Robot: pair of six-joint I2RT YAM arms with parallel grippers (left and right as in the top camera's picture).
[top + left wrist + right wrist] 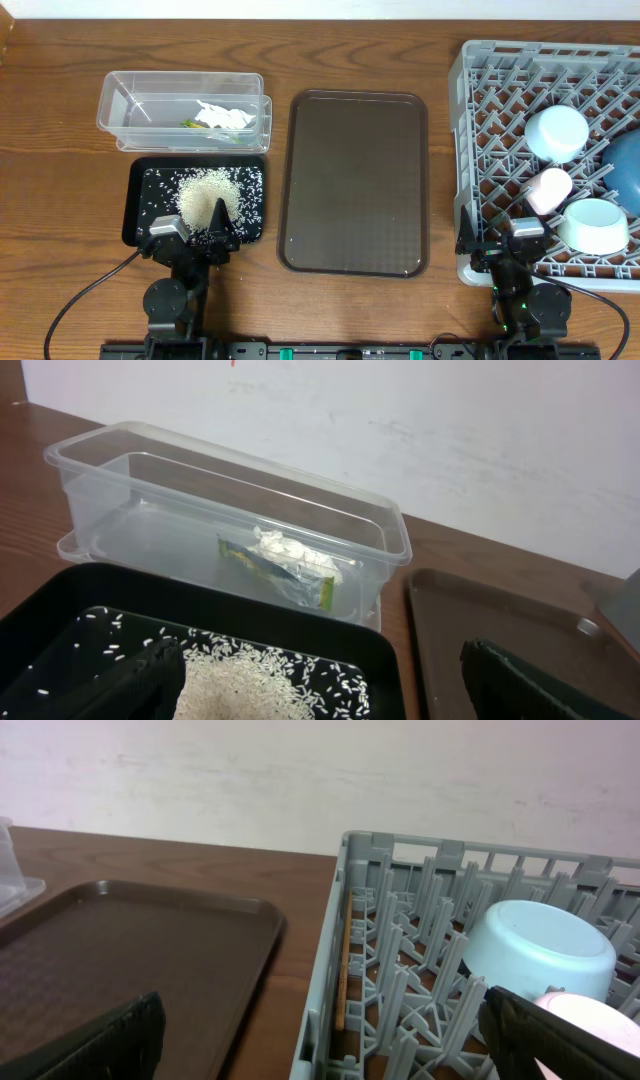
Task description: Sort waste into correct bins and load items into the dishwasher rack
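The work surface is a wooden table [60,200] with a dark brown finish. In the overhead view its grain runs left to right. The far edge of the table meets a white wall [450,430]. The wall is plain and matt, with faint grey scuffs and smudges across it. A small red mark [234,363] sits on the wall at the top edge of the left wrist view. Lighting is even and diffuse: the tabletop carries a soft sheen and shadows are faint.
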